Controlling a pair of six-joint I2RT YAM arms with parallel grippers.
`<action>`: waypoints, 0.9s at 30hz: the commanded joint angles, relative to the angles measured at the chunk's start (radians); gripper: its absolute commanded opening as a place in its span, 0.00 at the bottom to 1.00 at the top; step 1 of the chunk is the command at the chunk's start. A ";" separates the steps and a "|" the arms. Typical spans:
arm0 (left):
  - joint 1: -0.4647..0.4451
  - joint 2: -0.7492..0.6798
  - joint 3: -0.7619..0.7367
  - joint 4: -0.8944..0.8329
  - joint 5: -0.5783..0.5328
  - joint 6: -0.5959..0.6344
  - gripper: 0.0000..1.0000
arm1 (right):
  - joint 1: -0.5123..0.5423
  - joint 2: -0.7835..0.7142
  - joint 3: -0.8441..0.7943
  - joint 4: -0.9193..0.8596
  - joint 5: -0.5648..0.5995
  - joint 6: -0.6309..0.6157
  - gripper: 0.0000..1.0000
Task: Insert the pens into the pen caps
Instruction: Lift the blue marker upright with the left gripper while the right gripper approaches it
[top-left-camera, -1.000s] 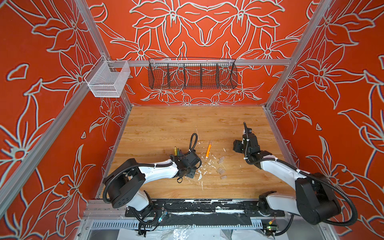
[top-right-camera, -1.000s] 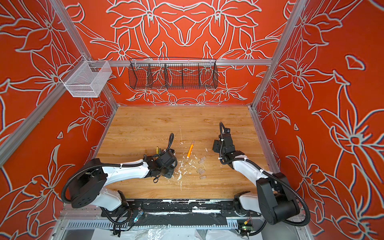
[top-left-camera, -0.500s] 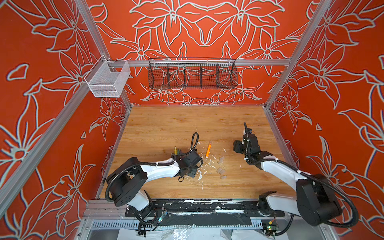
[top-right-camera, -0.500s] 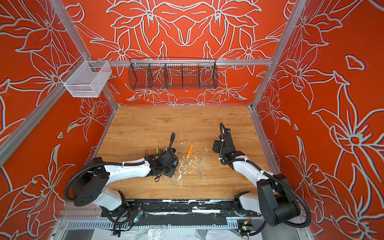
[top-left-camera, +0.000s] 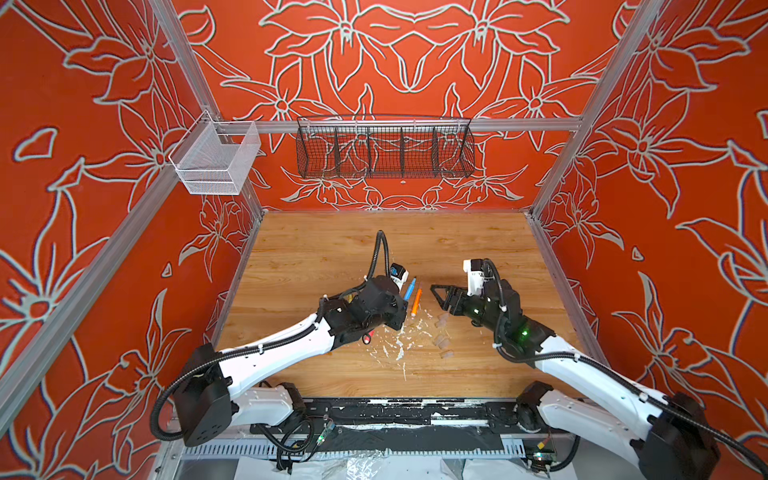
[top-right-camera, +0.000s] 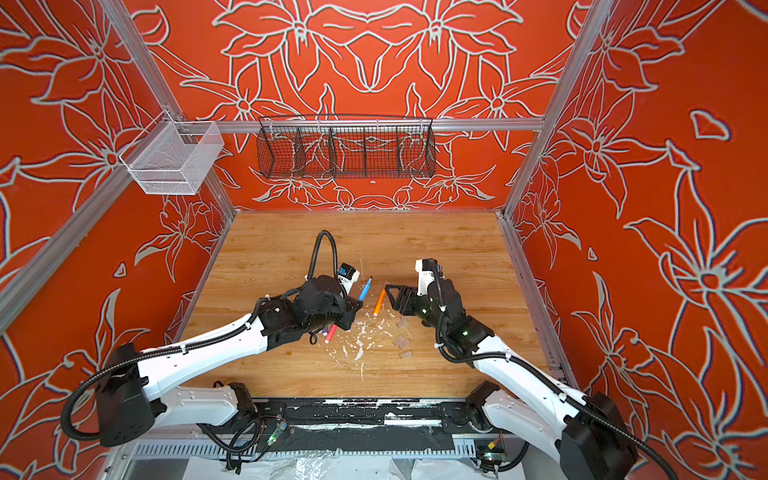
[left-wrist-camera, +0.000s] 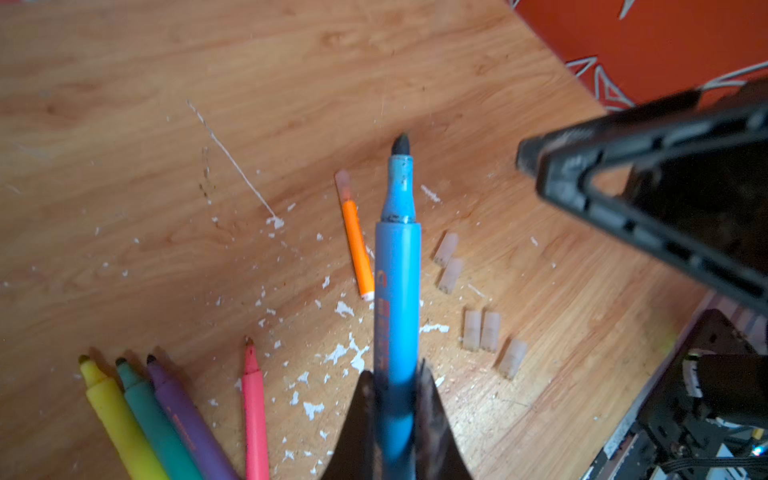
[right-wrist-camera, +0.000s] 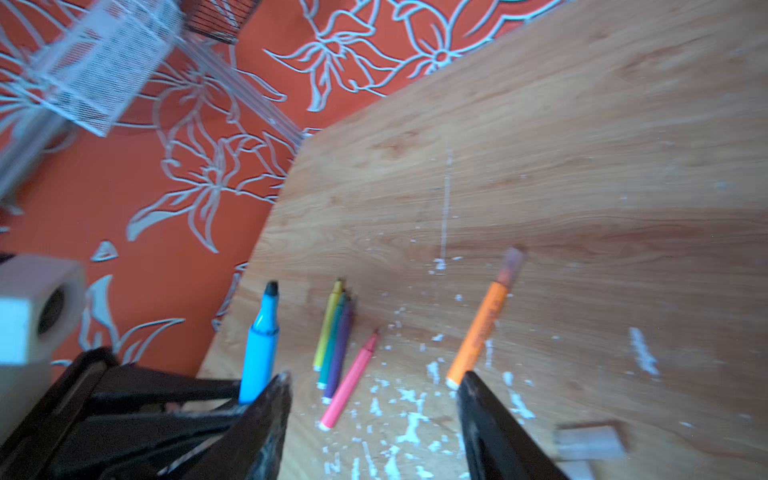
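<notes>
Pens (right-wrist-camera: 332, 345) number six, and five of them lie on the wooden surface (top-left-camera: 311, 257). The blue pen (left-wrist-camera: 397, 291) is the exception. The left pincer (left-wrist-camera: 395, 372) is clamped on its barrel and holds it clear of the surface, with its dark bare tip pointing away from the arm, toward the back wall in both top views. The orange pen (left-wrist-camera: 357, 249) lies flat just beside it in those views, and it alone wears a translucent cap over its tip (the cap looks faintly pink in the left wrist view). The yellow pen (left-wrist-camera: 112, 411), green pen (left-wrist-camera: 147, 419) and purple pen (left-wrist-camera: 187, 424) lie side by side, touching, with bare tips. The pink pen (left-wrist-camera: 254, 415) lies near them, a little apart, its tip bare too. In a top view only the ends of the pink (top-right-camera: 331, 332) and purple ones peep out from under the left wrist.

Pen caps (left-wrist-camera: 471, 330), five loose ones, lie on the surface between the orange pen and the right arm. Two lie near the orange pen, almost end to end; two lie side by side and touching; one lies just beside that pair. The right pincer (right-wrist-camera: 376, 376) hangs above the surface with its jaws apart and nothing between them, pointing toward the blue and orange pens. White paint flecks (left-wrist-camera: 345, 353) are scattered among the pens and caps.
</notes>
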 joint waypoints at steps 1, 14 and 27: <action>-0.002 -0.049 -0.033 0.106 -0.002 0.096 0.00 | 0.030 -0.031 -0.039 0.155 -0.071 0.079 0.66; -0.004 -0.210 -0.319 0.447 0.082 0.195 0.00 | 0.148 0.034 -0.015 0.275 -0.119 0.029 0.67; -0.004 -0.240 -0.334 0.400 0.119 0.223 0.00 | 0.192 0.267 0.093 0.380 -0.144 0.041 0.50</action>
